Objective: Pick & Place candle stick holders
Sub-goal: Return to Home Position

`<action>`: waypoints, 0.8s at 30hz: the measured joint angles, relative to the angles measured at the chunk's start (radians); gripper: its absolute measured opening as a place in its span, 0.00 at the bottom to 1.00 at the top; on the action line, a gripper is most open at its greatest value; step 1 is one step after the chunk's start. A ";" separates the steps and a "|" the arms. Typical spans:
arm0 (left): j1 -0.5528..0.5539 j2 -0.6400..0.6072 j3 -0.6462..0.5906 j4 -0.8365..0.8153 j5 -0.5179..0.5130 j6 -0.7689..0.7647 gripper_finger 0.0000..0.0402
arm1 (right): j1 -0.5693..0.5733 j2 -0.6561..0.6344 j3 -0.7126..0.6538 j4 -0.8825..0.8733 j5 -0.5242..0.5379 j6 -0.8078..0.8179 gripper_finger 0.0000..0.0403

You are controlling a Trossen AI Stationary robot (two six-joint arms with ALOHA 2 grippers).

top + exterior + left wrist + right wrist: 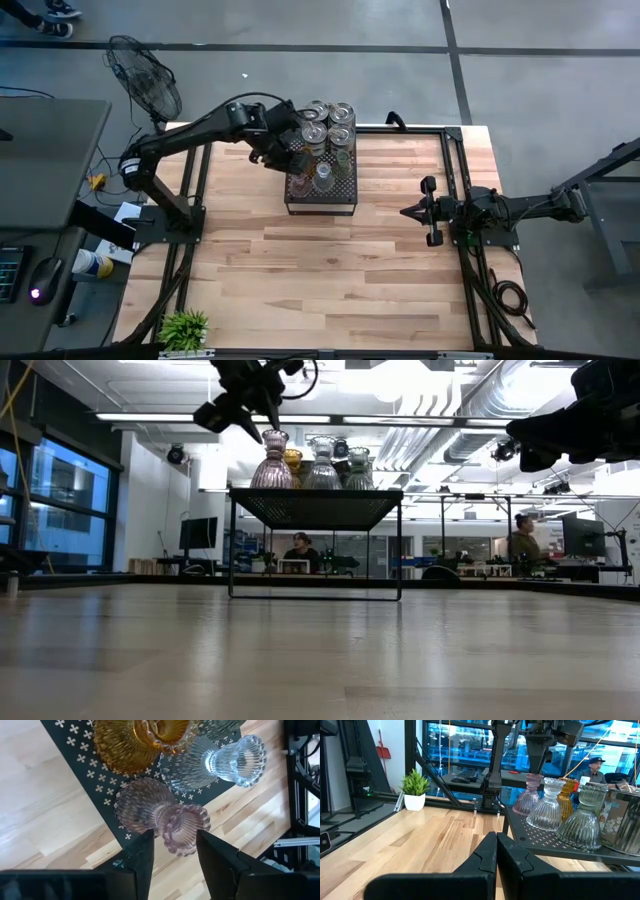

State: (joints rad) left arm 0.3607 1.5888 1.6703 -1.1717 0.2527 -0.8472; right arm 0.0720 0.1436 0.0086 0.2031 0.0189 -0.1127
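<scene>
The table [330, 285] carries a black perforated tray [335, 198] raised on thin legs, set toward 12 o'clock from the table's middle.

The left arm [190, 140] rises from its base at the 9 o'clock edge and bends sharply at the elbow, its forearm reaching toward 2 o'clock. Its wrist bends down over the tray's 9 o'clock side. The left gripper [174, 835] hangs there pointing downward, its fingers spread apart. It is directly above the pink holder [273, 463], with the fingertips level with or just over the holder's flared rim. I cannot tell whether a pad touches the glass.

The pink holder stands upright on the tray, close to its 7 o'clock corner. The amber holder [132, 740] is just beside it, with a clear holder [215, 760] and a greenish holder [582, 817] next along. All of them are upright on the tray. Lidded glass jars crowd the tray's 12 o'clock end.

The right arm [520, 208] sits folded low at the 3 o'clock edge, pointing toward 9 o'clock. The right gripper [408, 212] is well apart from the tray, and its fingers are pressed together with nothing between them.

A small green plant [184, 328] stands at the table's 7 o'clock corner.
</scene>
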 joint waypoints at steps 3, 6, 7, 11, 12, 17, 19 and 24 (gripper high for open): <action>0.000 -0.015 0.000 0.000 -0.006 -0.008 0.36 | 0.000 0.000 0.000 0.000 0.000 0.000 0.00; 0.000 -0.038 0.000 0.000 -0.010 -0.011 0.36 | 0.000 0.000 0.000 0.000 0.000 0.000 0.00; -0.001 -0.047 0.000 0.001 -0.024 -0.009 0.36 | 0.000 0.000 0.000 0.000 0.000 0.000 0.00; -0.003 -0.097 0.000 0.002 -0.086 0.050 0.36 | 0.000 0.000 0.000 0.000 0.000 0.000 0.00; -0.011 -0.110 0.000 0.007 -0.111 0.070 0.36 | 0.000 0.000 0.000 0.000 0.000 0.000 0.00; -0.092 -0.178 0.000 0.078 -0.278 0.221 0.36 | 0.000 0.000 0.000 0.000 0.000 0.000 0.00; -0.156 -0.208 -0.002 0.088 -0.408 0.279 0.36 | 0.000 0.000 0.000 0.000 0.000 0.000 0.00; -0.358 -0.310 -0.111 0.129 -0.770 0.321 0.36 | 0.000 0.000 0.000 0.000 0.000 0.000 0.00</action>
State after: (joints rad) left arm 0.0028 1.2784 1.5588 -1.0431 -0.5169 -0.5266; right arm 0.0720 0.1436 0.0086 0.2028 0.0189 -0.1127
